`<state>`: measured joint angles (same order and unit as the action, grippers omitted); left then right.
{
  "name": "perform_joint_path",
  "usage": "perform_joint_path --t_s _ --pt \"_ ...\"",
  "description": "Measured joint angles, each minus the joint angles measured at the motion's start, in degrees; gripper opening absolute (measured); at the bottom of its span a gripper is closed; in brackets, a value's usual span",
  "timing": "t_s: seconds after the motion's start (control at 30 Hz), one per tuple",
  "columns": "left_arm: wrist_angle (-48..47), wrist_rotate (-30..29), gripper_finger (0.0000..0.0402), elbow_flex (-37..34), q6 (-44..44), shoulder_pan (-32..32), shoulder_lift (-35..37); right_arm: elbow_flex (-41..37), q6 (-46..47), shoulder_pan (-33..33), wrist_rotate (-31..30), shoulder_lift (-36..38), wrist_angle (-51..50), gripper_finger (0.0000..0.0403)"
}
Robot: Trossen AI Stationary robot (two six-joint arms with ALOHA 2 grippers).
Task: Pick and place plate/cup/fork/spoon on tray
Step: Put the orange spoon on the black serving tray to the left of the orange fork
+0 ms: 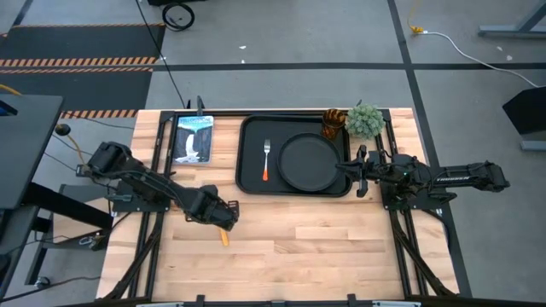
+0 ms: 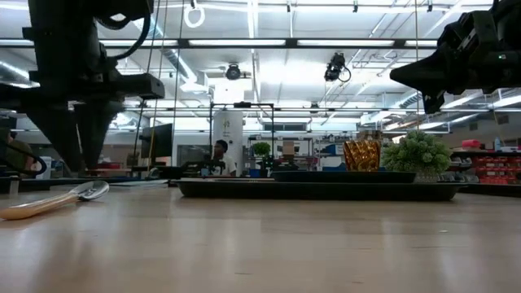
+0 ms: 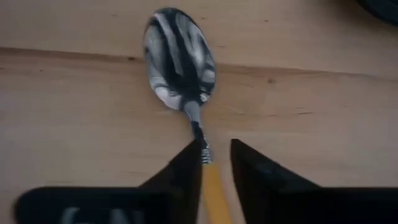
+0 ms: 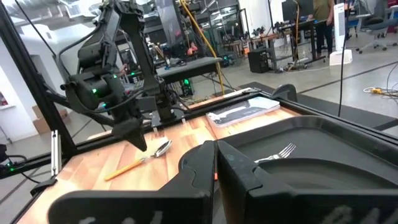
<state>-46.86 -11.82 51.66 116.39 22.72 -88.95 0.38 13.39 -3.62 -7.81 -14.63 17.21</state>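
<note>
The spoon (image 3: 180, 59), with a silver bowl and a yellow-orange handle (image 3: 212, 190), lies flat on the wooden table at the near left (image 1: 224, 236). My left gripper (image 3: 216, 155) is open and points down just above it, one finger on each side of the handle where it meets the metal neck. The fork (image 1: 266, 159) and the round black plate (image 1: 310, 162) lie in the black tray (image 1: 249, 128). The amber cup (image 1: 333, 122) stands at the tray's far right corner. My right gripper (image 1: 350, 167) is shut and empty, raised over the tray's right rim.
A bushy green plant (image 1: 365, 119) stands beside the cup, just right of the tray. A blue-and-white booklet (image 1: 193, 139) lies left of the tray at the far edge. Bare wood stretches along the table's near side. A person (image 2: 220, 155) sits in the room behind.
</note>
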Motion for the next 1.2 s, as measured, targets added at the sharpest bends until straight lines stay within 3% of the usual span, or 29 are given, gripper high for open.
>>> perform_joint_path --t_s 0.2,0.4,0.6,0.87,1.0,1.2 --pt "2.5 1.9 0.0184 -0.6 1.7 0.0 -1.2 0.0 0.0 0.0 0.0 0.0 0.2 0.0023" --pt "4.6 6.7 0.0208 -0.6 1.7 0.0 -5.4 0.0 0.0 0.0 0.1 -0.4 1.3 0.0023" --pt "5.1 7.9 0.0166 -0.5 1.6 0.0 -7.3 0.0 0.0 0.0 0.2 -0.4 1.1 0.0023" --pt "5.3 8.1 0.0050 -0.6 1.6 0.0 -7.0 0.0 0.0 0.0 0.2 -0.4 1.2 0.0023" --pt "5.1 7.9 0.0045 -0.5 2.5 -0.3 -6.6 0.0 0.0 0.0 0.2 -0.4 1.1 0.0023" --pt "0.8 2.9 0.0045 2.1 0.2 -3.6 -3.4 0.0 0.0 0.0 0.2 -0.4 1.1 0.0023"
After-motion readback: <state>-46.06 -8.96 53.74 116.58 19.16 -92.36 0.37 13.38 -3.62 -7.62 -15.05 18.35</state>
